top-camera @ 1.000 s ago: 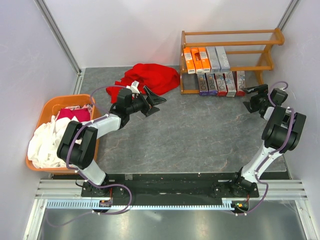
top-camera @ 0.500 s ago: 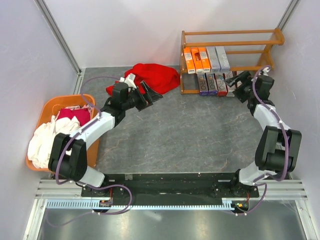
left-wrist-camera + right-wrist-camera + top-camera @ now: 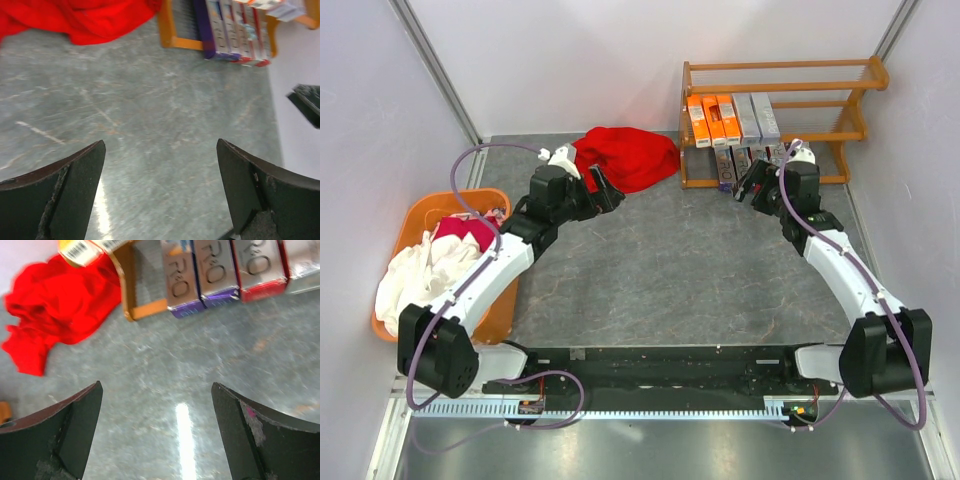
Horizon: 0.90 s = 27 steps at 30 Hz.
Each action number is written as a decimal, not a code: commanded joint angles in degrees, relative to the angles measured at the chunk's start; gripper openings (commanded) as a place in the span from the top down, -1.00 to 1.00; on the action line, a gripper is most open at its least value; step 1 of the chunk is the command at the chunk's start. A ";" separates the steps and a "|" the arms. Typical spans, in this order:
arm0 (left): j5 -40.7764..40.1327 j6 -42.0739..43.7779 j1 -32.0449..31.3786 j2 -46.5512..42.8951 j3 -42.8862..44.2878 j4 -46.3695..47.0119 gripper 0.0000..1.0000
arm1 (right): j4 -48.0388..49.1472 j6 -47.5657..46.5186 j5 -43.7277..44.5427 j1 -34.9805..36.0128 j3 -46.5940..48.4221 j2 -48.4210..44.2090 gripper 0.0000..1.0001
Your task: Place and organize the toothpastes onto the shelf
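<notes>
1. Left gripper: jaws spread wide, nothing between them. The red cloth lies just ahead of it, and the shelf is farther ahead to the right.
2. Toothpastes: one row lies on the middle tier. A second row lies on the bottom tier, directly ahead of the right gripper.
3. Right gripper: jaws spread wide and empty, fingertips near the bottom row but not touching it.
4. Status: no box is visible on the table or in either tool. Placement appears essentially complete. At most, squaring up the bottom row remains, and part of it is hidden behind the right arm.
</notes>
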 commanded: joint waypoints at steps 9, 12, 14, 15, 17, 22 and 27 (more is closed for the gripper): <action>-14.91 7.08 -1.05 -7.37 -4.44 -8.12 -0.99 | -6.93 -7.13 11.64 1.58 -10.16 -11.97 -0.96; -15.88 6.81 -1.14 -8.78 -6.46 -8.38 -0.99 | -6.49 -6.43 12.69 1.41 -13.32 -14.96 -0.96; -16.05 6.73 -1.05 -9.04 -7.17 -8.56 -0.99 | -5.35 -6.07 12.96 1.58 -15.09 -16.20 -0.96; -16.05 6.64 -1.05 -9.39 -7.87 -8.64 -0.99 | -4.91 -5.81 13.13 1.59 -16.66 -17.42 -0.96; -16.06 6.29 -1.05 -9.66 -8.40 -8.64 -0.99 | -3.59 -5.81 14.01 1.50 -17.99 -18.57 -0.96; -16.14 5.93 -1.14 -11.41 -9.81 -8.47 -0.99 | -0.79 -5.72 15.51 1.50 -21.07 -20.95 -0.96; -17.54 8.21 -1.14 -13.61 -11.21 -7.07 -0.99 | 3.87 -7.03 17.25 1.50 -23.26 -21.83 -0.96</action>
